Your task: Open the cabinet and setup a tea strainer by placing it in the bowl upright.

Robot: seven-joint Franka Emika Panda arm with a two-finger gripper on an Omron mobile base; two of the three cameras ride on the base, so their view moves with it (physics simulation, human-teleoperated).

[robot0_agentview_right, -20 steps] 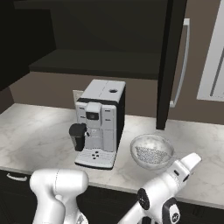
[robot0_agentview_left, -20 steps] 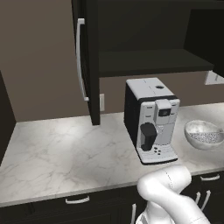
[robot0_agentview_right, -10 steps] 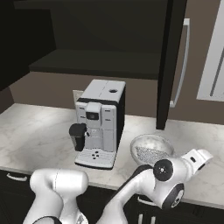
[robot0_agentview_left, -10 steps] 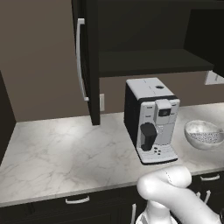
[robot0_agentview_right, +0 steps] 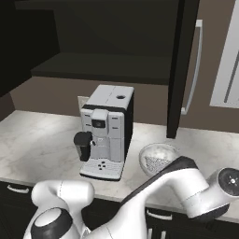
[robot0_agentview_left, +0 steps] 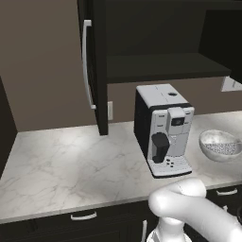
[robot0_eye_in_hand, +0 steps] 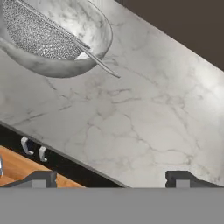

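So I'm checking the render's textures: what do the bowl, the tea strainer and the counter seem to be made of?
The bowl looks like polished marble or glazed stoneware: white-grey veining, soft sheen. The tea strainer inside it looks like metal: fine silver wire mesh and a thin shiny handle poking over the rim. The counter looks like pale marble, grey-veined, smooth; it could be laminate.

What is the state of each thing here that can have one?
cabinet: doors open, shelf in view bare.
tea strainer: in the bowl, mesh cup facing up, handle over the rim.
bowl: upright on the counter.
gripper: open, holding nothing.
coffee machine: upright on the counter.
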